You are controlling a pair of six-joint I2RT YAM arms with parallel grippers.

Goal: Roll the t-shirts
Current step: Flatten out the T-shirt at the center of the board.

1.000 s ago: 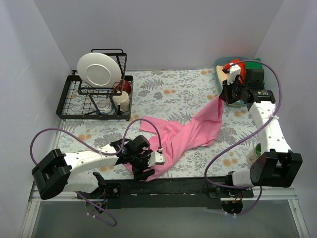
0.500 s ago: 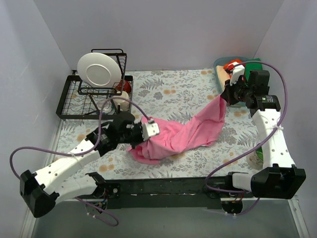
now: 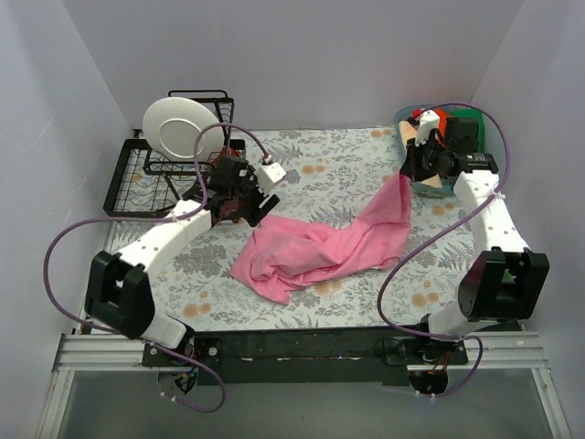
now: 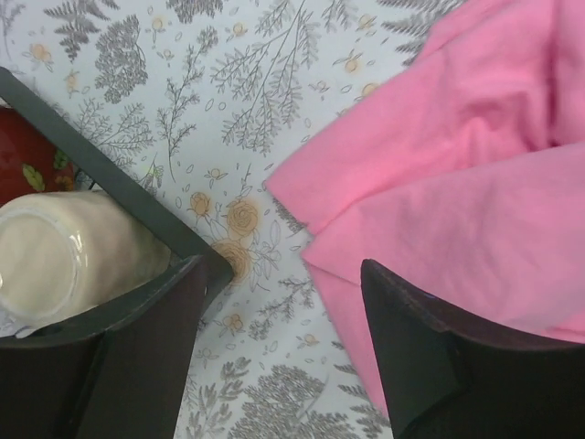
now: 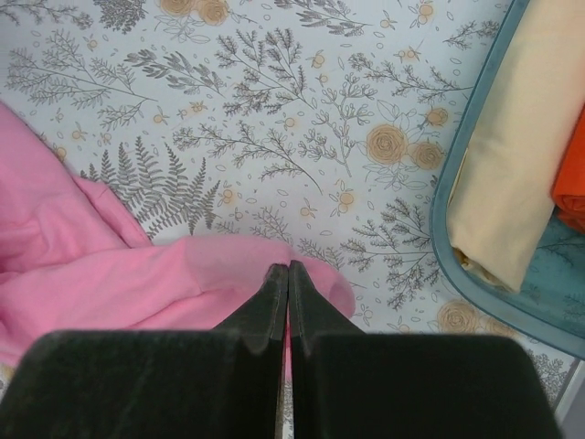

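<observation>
Right gripper (image 5: 289, 271) is clamped on a corner of the pink t-shirt (image 3: 320, 247), left gripper (image 4: 283, 274) spread wide and empty.

Tee's bunched up on the table (image 3: 347, 165) between the two hands, so imo pull it flat before rolling; left should grab the edge just beside one finger. Overhead shows the whole crumple; only the right wrist cam shows fingers pressed together on cloth, and the left wrist cam shows the dish rack (image 4: 119, 197) corner by its other finger.
</observation>
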